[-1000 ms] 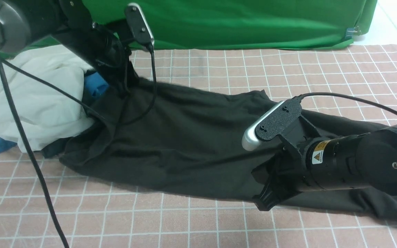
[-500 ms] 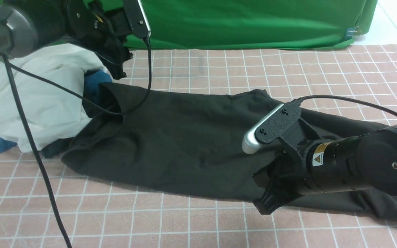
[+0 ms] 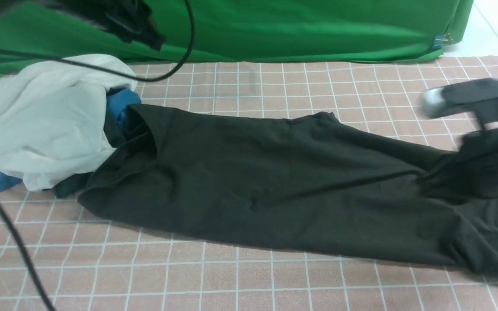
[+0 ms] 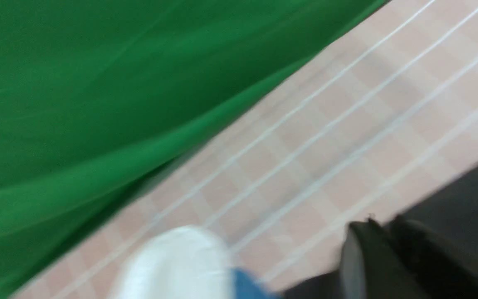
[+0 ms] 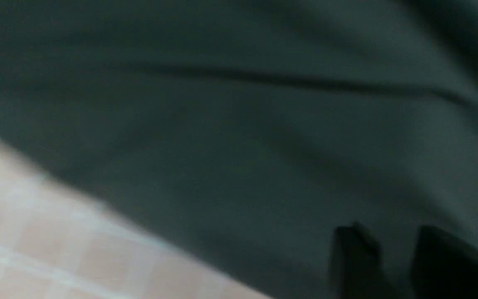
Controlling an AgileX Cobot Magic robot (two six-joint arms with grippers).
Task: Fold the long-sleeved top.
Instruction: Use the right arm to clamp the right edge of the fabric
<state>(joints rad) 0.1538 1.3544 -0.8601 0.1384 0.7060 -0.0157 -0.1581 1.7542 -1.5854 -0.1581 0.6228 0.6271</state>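
The long-sleeved top [image 3: 275,181] lies spread out, running from the white garment at the left to the table's right edge, with a stitched hem at the right end. My left arm [image 3: 132,21] is blurred, high at the back left and clear of the cloth. In its wrist view the left gripper [image 4: 374,226] has its fingers together with nothing between them, and the top [image 4: 463,199] lies beside them. My right arm [image 3: 491,142] is blurred over the top's right end. The right gripper [image 5: 388,238] is open well above the dark cloth [image 5: 222,124], holding nothing.
A white garment [image 3: 41,121] is heaped at the left with a blue cloth [image 3: 121,103] and a small dark cloth [image 3: 69,185] tucked under it, touching the top's left end. A green backdrop [image 3: 296,30] hangs behind. A black cable [image 3: 11,233] dangles at the front left.
The left arm has let go of the top's left end and risen up and back. The right arm has pulled back to the right and its jaws have opened; the cloth now lies uncovered.
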